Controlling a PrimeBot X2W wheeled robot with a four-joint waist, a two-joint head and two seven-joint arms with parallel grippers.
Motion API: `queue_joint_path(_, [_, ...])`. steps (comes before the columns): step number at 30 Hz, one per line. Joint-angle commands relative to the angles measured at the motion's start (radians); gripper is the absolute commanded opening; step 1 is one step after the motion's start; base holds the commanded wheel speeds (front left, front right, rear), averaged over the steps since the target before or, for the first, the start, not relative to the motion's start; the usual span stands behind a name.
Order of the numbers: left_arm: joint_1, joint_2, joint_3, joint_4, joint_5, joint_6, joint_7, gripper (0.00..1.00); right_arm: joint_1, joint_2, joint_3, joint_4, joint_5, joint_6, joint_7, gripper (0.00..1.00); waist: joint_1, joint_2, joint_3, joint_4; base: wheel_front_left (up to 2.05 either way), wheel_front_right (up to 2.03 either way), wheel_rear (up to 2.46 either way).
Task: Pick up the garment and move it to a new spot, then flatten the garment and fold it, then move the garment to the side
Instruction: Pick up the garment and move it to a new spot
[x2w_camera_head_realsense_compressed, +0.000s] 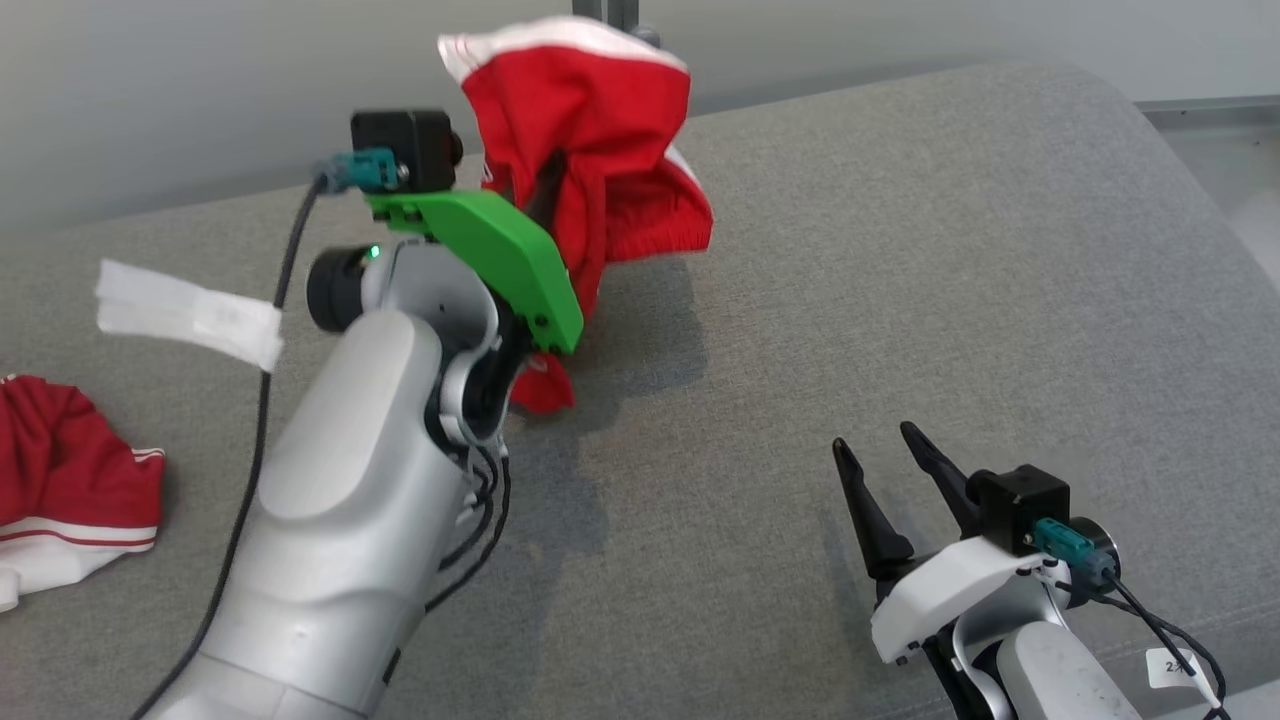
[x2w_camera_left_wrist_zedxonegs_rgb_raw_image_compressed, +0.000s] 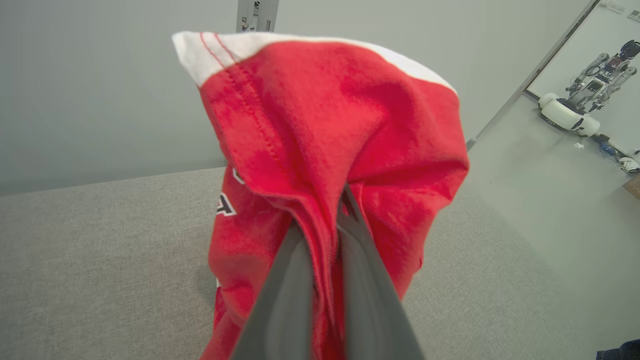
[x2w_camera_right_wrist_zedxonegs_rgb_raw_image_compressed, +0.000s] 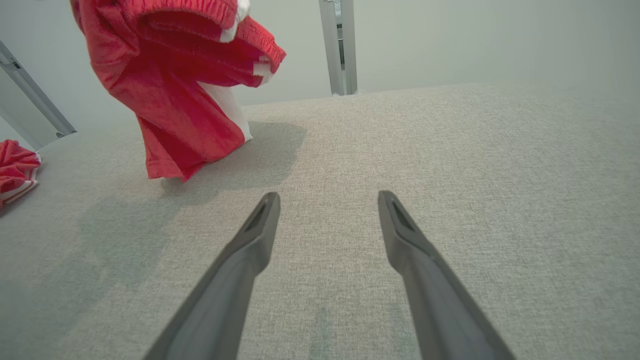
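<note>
Red garment (x2w_camera_head_realsense_compressed: 590, 130) hangs bunched over the grey cushion (x2w_camera_head_realsense_compressed: 900, 250), pinched by the left gripper (x2w_camera_left_wrist_zedxonegs_rgb_raw_image_compressed: 334, 220); right gripper (x2w_camera_head_realsense_compressed: 875, 437) sits spread, empty; best to lower it onto bare cushion while dragging, so cloth trails flat

The red garment (x2w_camera_head_realsense_compressed: 590, 130) with white trim is hanging bunched up. Its lowest corner is dangling close to the grey surface (x2w_camera_head_realsense_compressed: 900, 300).

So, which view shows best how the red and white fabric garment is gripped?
Left wrist view: the left fingers pinch the garment close up. Head view: the pinch is mostly hidden. Right wrist view: it dangles, far off.
</note>
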Motion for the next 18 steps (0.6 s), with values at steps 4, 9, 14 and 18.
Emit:
queue_joint_path(4, [0.104, 0.007, -0.046, 0.053, -0.051, 0.042, -0.039, 0.0, -0.011, 0.0, -0.007, 0.004, 0.015, 0.0, -0.017, 1.0, 0.0, -0.0001, 0.051, -0.026, 0.0, 0.0, 0.0])
queue_joint_path(9, [0.181, 0.015, -0.035, 0.129, -0.064, 0.054, -0.083, 0.0, -0.02, 0.0, 0.002, 0.014, 0.026, 0.0, -0.026, 1.0, 0.0, -0.0001, 0.048, -0.008, 0.0, 0.0, 0.0])
queue_joint_path(14, [0.215, 0.029, -0.028, 0.167, -0.062, 0.053, -0.125, 1.0, -0.018, 0.0, 0.0, 0.025, 0.023, 0.0, -0.025, 1.0, 0.0, -0.0001, 0.031, 0.017, 0.0, 0.0, 0.0])
queue_joint_path(18, [0.244, 0.037, -0.019, 0.184, -0.069, 0.045, -0.165, 1.0, -0.01, 0.0, -0.007, 0.031, 0.017, 0.0, -0.021, 1.0, 0.0, -0.0001, 0.006, 0.044, 0.0, 0.0, 0.0])
